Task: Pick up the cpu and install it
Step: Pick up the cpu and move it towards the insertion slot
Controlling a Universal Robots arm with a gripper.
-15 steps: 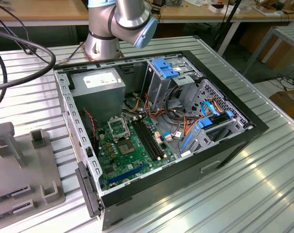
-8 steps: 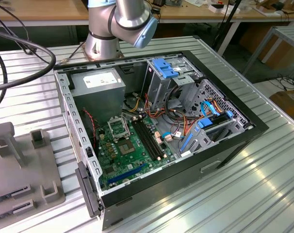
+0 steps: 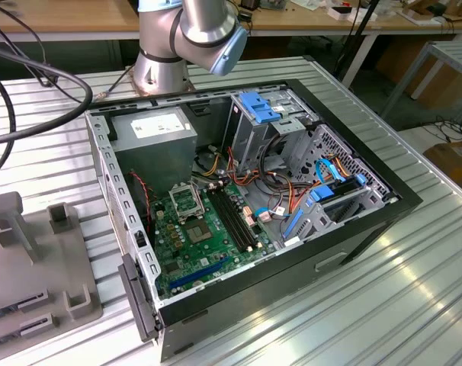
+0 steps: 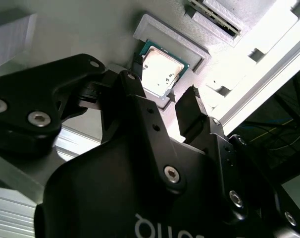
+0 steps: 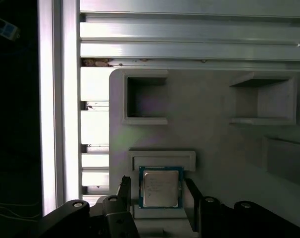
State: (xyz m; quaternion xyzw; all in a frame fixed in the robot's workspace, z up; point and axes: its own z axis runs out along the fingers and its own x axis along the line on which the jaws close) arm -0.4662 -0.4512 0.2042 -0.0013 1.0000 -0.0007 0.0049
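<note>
The cpu (image 5: 161,187) is a small square chip with a dull silver top and a green rim, lying flat in a shallow pocket of a grey holder block (image 5: 214,99). In the second wrist view the cpu (image 4: 161,69) sits just beyond the black fingers. My gripper (image 5: 158,196) hangs right over it, open, with one finger on each side of the chip and a small gap to each edge. Nothing is held. In the exterior view the square socket (image 3: 187,200) sits on the green motherboard inside the open computer case (image 3: 353,229).
The arm's base (image 3: 166,65) stands behind the case on a ribbed aluminium table (image 3: 383,313). A grey fixture tray (image 3: 33,259) with upright posts lies at the exterior view's left. Black memory slots (image 3: 235,217), cables and drive bays fill the case beside the socket.
</note>
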